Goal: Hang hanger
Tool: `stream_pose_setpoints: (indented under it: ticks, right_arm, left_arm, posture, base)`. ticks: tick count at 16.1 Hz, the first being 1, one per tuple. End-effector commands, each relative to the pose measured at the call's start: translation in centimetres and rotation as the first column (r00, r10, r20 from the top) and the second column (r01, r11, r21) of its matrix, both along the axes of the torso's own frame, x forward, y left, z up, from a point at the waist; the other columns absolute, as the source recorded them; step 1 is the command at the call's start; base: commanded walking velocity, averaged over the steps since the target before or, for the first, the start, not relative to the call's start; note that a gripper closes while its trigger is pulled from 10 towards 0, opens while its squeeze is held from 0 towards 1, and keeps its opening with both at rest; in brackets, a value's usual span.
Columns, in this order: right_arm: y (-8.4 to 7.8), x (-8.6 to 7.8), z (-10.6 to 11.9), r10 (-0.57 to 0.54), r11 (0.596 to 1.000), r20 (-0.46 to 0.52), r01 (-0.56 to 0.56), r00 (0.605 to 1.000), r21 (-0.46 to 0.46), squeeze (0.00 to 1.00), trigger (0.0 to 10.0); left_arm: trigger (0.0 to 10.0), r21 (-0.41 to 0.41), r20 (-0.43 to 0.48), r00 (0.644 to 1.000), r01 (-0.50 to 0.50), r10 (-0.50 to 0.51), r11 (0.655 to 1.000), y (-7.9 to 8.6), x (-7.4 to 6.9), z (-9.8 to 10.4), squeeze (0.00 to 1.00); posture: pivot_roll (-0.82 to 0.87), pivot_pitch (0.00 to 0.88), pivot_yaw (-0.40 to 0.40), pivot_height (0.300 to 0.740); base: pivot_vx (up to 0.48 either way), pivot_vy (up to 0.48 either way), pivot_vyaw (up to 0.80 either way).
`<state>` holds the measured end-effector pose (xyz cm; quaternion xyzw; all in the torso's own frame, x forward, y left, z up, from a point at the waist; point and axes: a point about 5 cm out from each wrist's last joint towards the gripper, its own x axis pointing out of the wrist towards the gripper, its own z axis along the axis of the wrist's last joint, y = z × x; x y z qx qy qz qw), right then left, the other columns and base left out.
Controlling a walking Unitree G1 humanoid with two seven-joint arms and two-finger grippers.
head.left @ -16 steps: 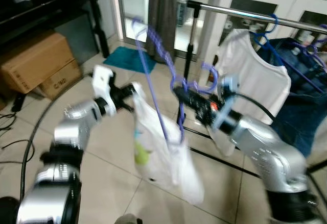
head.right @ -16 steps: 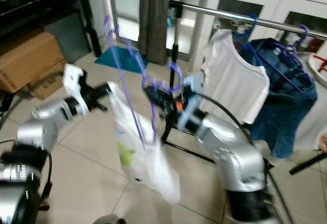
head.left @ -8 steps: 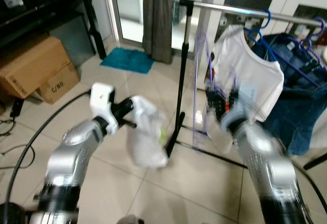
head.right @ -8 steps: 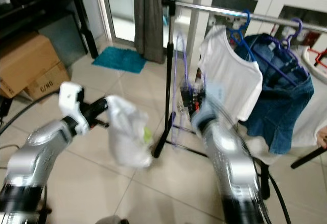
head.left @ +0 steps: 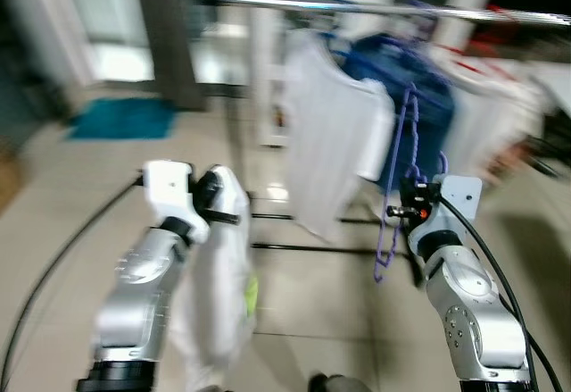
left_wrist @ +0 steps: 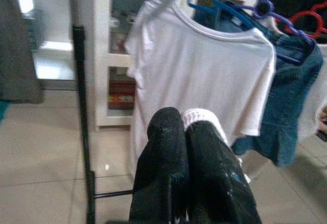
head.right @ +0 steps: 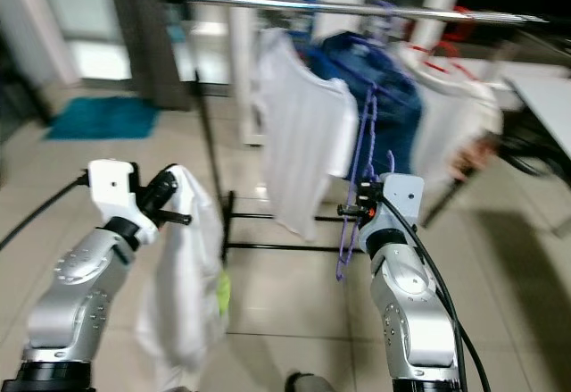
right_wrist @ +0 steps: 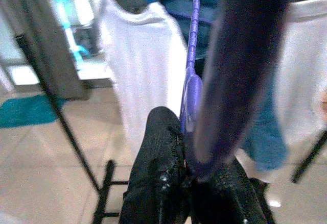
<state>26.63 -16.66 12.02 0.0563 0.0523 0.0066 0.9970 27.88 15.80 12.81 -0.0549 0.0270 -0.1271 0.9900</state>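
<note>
Head views, blurred. The right gripper (head.right: pixel 350 210) is clamping a purple plastic hanger (head.right: pixel 360 178), its two black fingers closed on the frame near the hook; the hanger is standing nearly upright, its upper end reaching up toward a horizontal silver metal clothes rail (head.right: pixel 339 6) but lying below it, not hooked on. In the right wrist view the fingers (right_wrist: pixel 156 168) are pressing together around the purple strip (right_wrist: pixel 190 89), with a thick blurred purple band crossing close to the lens.

The left gripper (head.left: pixel 212 197) is pinching a white cloth garment (head.left: pixel 219 294), which is hanging limp beside the left silver arm (head.left: pixel 143 285) and carrying a small yellow-green mark near its lower part. In the left wrist view the black fingers (left_wrist: pixel 166 147) are lying closed side by side with a fold of the white fabric (left_wrist: pixel 196 116) showing between their tips.

On the rail are hanging a white short-sleeved T-shirt (left_wrist: pixel 204 76) on a blue hanger (left_wrist: pixel 204 2), a blue denim garment (left_wrist: pixel 291 96) just beside it, and a further white garment (head.right: pixel 446 115) on a red hanger (left_wrist: pixel 304 20). A teal floor mat (head.right: pixel 94 117) is lying on the pale tiled floor (head.right: pixel 285 294), well apart from the rack.
</note>
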Motion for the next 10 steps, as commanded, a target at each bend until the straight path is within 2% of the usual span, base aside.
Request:
stream_pose_setpoints:
  ticks: [1,2,3,4,5,6,7,8,9,10]
  right_arm:
    - [-0.3,-0.1,0.5,-0.007,1.0,0.02,0.008,1.0,-0.011,0.0,10.0]
    - [-0.1,-0.2,0.3,-0.002,1.0,0.011,0.002,1.0,0.001,0.0,10.0]
    - [-0.1,-0.4,0.3,0.005,1.0,0.002,-0.005,1.0,0.026,0.0,10.0]
    - [-0.4,-0.1,0.4,-0.027,0.999,0.014,0.028,1.0,-0.028,0.0,10.0]
    - [-0.5,0.0,1.0,-0.035,0.998,0.038,0.037,0.999,-0.059,0.0,10.0]
    - [-0.8,0.2,1.6,-0.045,0.994,0.076,0.053,0.996,-0.099,0.0,10.0]
    - [-0.7,0.3,1.6,-0.06,0.993,0.078,0.067,0.995,-0.095,0.0,10.0]
    - [-0.3,0.3,1.8,-0.051,0.998,0.084,0.053,0.995,-0.021,0.0,10.0]
    - [-0.8,0.4,2.2,-0.107,0.994,0.108,0.108,0.988,-0.007,0.0,10.0]
    - [-0.8,0.4,1.6,-0.098,0.995,0.063,0.098,0.993,0.006,0.0,10.0]
  left_arm:
    - [10.0,-0.021,-0.011,0.998,-0.054,0.054,0.998,0.4,-0.2,0.1,0.0]
    - [10.0,-0.049,-0.044,0.997,-0.066,0.064,0.997,0.4,-0.5,-0.1,0.0]
    - [10.0,-0.033,-0.078,0.996,-0.038,0.035,0.999,0.0,-0.9,-0.5,0.0]
    - [10.0,0.042,0.017,0.992,-0.126,0.126,0.991,0.8,-0.7,0.0,0.0]
    - [10.0,0.015,0.06,0.981,-0.187,0.185,0.982,1.3,-0.5,0.6,0.0]
    - [10.0,0.011,0.107,0.976,-0.194,0.191,0.981,1.3,-0.3,1.5,0.0]
    - [10.0,0.005,0.069,0.983,-0.172,0.171,0.985,1.5,-0.4,1.5,0.0]
    - [10.0,0.004,-0.005,0.991,-0.131,0.131,0.991,1.4,-0.3,1.0,0.0]
    - [10.0,0.069,0.019,0.996,-0.083,0.082,0.994,0.8,0.0,1.0,0.0]
    - [10.0,0.088,0.037,0.994,-0.105,0.102,0.99,0.6,0.0,1.3,0.0]
  posture:
    - [-0.06,0.04,-0.011,0.74]
    - [-0.06,0.045,-0.013,0.74]
    - [-0.04,0.048,-0.025,0.74]
    - [-0.03,0.051,-0.032,0.74]
    - [-0.02,0.054,-0.031,0.74]
    - [-0.01,0.057,-0.046,0.74]
    - [-0.03,0.039,-0.027,0.74]
    - [-0.04,0.033,-0.02,0.74]
    - [-0.04,0.038,-0.019,0.74]
    - [-0.03,0.045,-0.016,0.74]
  base:
    - [0.0,0.0,-0.8]
    - [0.0,0.0,-0.8]
    - [0.0,0.0,-0.8]
    - [0.0,0.0,-0.8]
    - [0.0,0.0,-0.8]
    - [0.0,0.0,-0.8]
    - [0.0,0.0,-0.8]
    - [0.0,0.0,-0.8]
    - [0.0,0.0,-0.8]
    - [0.0,0.0,-0.8]
